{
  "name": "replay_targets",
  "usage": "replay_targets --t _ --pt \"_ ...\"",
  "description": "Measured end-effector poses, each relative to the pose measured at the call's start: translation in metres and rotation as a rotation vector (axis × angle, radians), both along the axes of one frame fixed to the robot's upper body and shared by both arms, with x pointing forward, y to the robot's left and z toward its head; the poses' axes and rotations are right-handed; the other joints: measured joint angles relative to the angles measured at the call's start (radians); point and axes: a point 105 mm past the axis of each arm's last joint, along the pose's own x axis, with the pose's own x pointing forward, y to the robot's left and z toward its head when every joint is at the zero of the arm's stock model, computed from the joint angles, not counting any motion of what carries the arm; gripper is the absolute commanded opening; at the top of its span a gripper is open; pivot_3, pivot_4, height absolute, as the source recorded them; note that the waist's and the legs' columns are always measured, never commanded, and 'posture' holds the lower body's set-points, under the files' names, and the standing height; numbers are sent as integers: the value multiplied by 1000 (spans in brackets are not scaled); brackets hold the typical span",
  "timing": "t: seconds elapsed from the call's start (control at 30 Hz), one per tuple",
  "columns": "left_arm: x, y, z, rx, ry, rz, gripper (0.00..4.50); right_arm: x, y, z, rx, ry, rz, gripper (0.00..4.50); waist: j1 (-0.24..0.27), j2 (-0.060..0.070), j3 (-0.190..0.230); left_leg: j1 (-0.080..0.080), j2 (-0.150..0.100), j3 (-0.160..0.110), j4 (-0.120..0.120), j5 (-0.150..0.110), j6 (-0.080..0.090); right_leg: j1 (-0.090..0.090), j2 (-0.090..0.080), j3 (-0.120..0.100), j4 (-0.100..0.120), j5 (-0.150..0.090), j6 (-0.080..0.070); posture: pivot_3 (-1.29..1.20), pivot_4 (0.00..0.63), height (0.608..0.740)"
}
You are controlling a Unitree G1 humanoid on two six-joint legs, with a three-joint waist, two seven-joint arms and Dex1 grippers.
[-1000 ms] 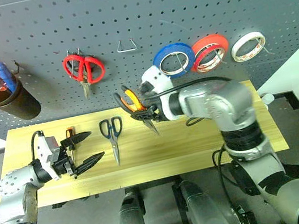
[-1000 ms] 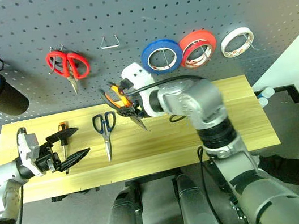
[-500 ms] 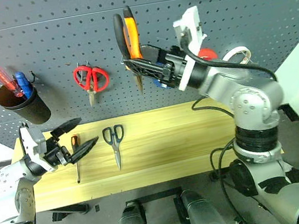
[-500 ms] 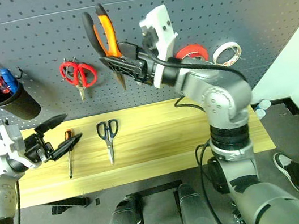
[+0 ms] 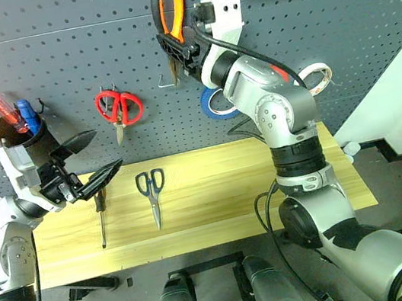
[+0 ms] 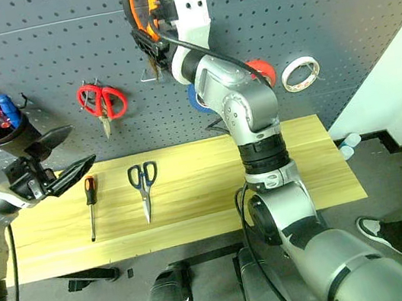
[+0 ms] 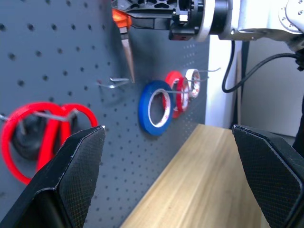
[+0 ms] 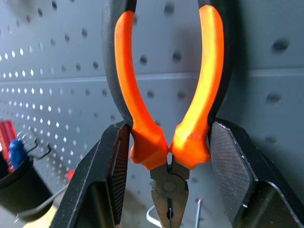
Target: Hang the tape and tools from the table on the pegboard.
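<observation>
Nearest to the robot lies the wooden table. On it, at about 8 o'clock from its middle, the screwdriver with the black-and-orange handle lies with its handle toward the board. Just at 3 o'clock of it, apart from it, the dark scissors lie with the loops toward the board. Both wait to be hung, so they stay flat where a gripper can reach them from above.

The left gripper hovers over the table's left end, above the screwdriver, with its jaws spread wide and nothing between them. I judge it is held ready and out of the way while the other arm works.

Farther back, the right gripper is raised against the pegboard. Its jaws are closed on the pliers at the lower part of the orange-and-black handles, near the pivot, so the handles point to 12 o'clock and the nose to 6 o'clock. This grip leaves the handles free, probably so that they can go over the empty wire hook, which is just below the nose.

On the board, at 4 o'clock from the pliers, the red tape already hangs on a peg between the blue roll and the white roll. At 8 o'clock hang the red scissors, and farther left is the black cup.
</observation>
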Motion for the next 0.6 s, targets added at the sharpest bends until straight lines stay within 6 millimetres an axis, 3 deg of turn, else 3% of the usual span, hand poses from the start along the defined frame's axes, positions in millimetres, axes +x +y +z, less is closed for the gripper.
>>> replay_targets --t 0.37,0.6 --pt "5 2 8 4 -14 6 4500 2 7 9 15 -41 -70 2174 -1 0 0 0 0 -1 0 0 0 0 0 0 1 0 0 151 84 740" --pt "8 4 10 10 -21 14 4500 7 18 -4 -60 -27 -85 2174 -2 0 -1 1 0 -1 0 1 -1 0 0 0 1 0 0 154 82 740"
